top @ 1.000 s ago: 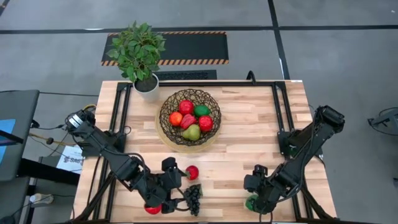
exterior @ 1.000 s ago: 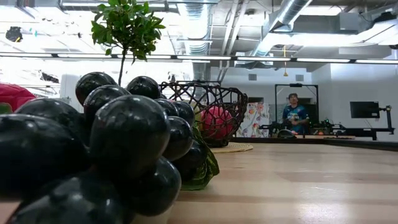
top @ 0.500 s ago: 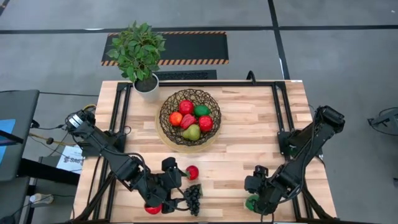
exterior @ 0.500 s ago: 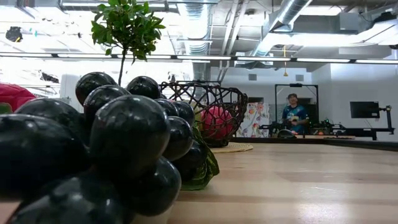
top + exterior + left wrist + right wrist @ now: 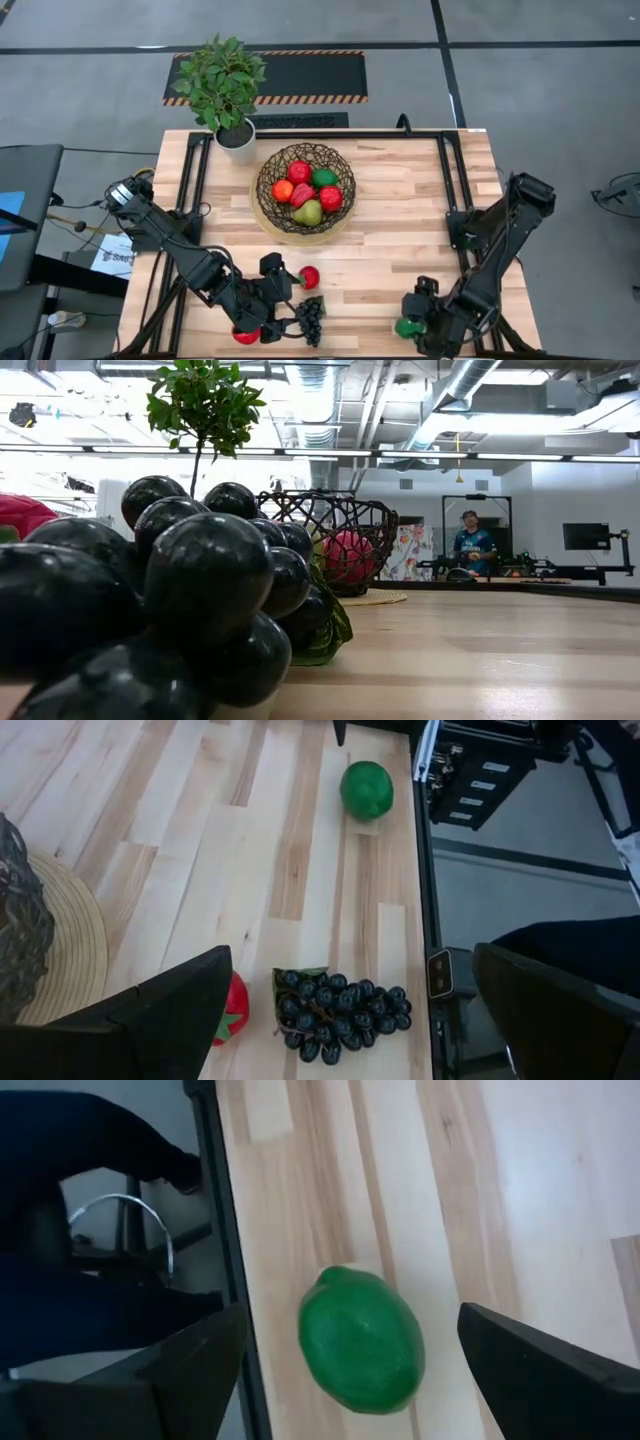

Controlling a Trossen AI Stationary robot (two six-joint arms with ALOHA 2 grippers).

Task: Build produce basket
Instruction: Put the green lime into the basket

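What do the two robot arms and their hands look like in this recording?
Both arms are dark, near-black jointed links with rounded joint housings. The left arm's base joint shows a silvery ring and loose cables beside it. The left hand and right hand each end in two broad, flat black fingers. No markings are legible.

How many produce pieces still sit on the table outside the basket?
4: grape bunch, red piece beside it, another red piece under the left arm, green lime by the right gripper. More may be hidden.

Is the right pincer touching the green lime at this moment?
Apart. The right wrist view shows the lime lying on the table between the open right pincer's fingers, with bare wood visible on both sides.
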